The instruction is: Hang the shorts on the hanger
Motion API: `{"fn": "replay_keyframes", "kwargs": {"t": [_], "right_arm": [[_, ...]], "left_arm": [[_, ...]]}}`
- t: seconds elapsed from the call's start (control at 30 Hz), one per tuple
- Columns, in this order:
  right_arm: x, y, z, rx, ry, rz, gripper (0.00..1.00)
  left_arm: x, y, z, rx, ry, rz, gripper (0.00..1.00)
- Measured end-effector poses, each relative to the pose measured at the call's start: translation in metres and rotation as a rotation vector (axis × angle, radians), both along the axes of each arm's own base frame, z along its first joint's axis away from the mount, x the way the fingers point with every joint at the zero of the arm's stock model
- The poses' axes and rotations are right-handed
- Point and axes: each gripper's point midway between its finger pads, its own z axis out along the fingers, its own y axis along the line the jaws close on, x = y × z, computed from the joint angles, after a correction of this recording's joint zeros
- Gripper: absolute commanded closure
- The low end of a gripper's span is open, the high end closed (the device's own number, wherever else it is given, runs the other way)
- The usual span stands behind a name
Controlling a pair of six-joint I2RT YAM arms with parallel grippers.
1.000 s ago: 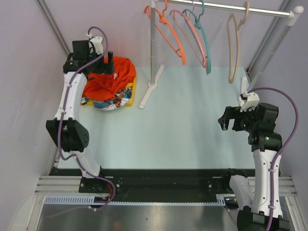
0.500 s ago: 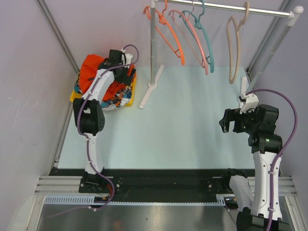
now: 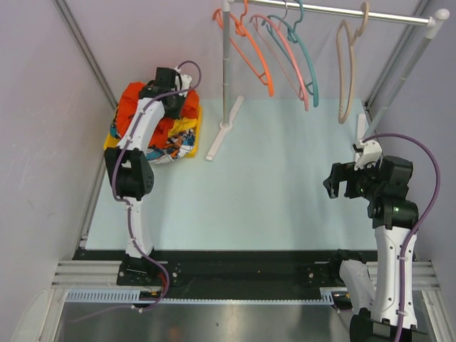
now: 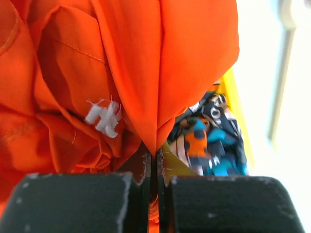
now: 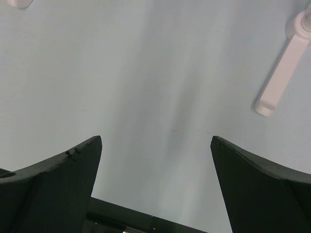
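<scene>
Pinching a thin fold of the shorts (image 4: 121, 73), heaped at the table (image 3: 285, 178) edge's far left, the left gripper (image 4: 154, 159) could lose it on lifting. The comic-print garment (image 4: 204, 141) beneath might drag along.

Open table (image 3: 271, 171) before the right hand (image 3: 340, 184) — rack post (image 3: 226, 78) beyond.

White arms (image 3: 139, 130), black joints (image 3: 130, 178), purple cables (image 3: 399, 133)

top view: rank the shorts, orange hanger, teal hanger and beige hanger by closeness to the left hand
1. shorts, pinched in the left hand, far left
2. orange hanger, left on the rail
3. teal hanger, mid rail
4. beige hanger, right end of the rail
</scene>
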Motion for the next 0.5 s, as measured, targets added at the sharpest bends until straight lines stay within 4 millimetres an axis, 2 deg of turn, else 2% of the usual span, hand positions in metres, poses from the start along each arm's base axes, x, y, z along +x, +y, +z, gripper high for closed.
{"fn": "replay_keyframes", "kwargs": {"t": [0.07,0.17,0.23,0.33,0.37,0.5], "right_arm": [[-0.002,0.003,0.003,0.007,-0.008,0.013,0.0],[-0.007,0.01,0.012,0.019,-0.038,0.048,0.0],[-0.011,0.017,0.022,0.027,-0.071,0.082,0.0],[-0.018,0.028,0.037,0.039,-0.126,0.149,0.0],[-0.022,0.032,0.042,0.041,-0.146,0.172,0.0],[-0.033,0.045,0.056,0.052,-0.197,0.245,0.0]], "left_arm": [[-0.006,0.0,0.02,-0.015,-0.023,-0.004,1.0],[-0.018,-0.002,0.071,-0.052,-0.094,-0.021,1.0],[-0.024,-0.006,0.115,-0.087,-0.174,-0.036,1.0],[-0.041,-0.015,0.193,-0.151,-0.333,-0.074,1.0],[-0.052,-0.019,0.223,-0.177,-0.395,-0.091,1.0],[-0.1,-0.041,0.294,-0.256,-0.535,-0.171,1.0]]}}
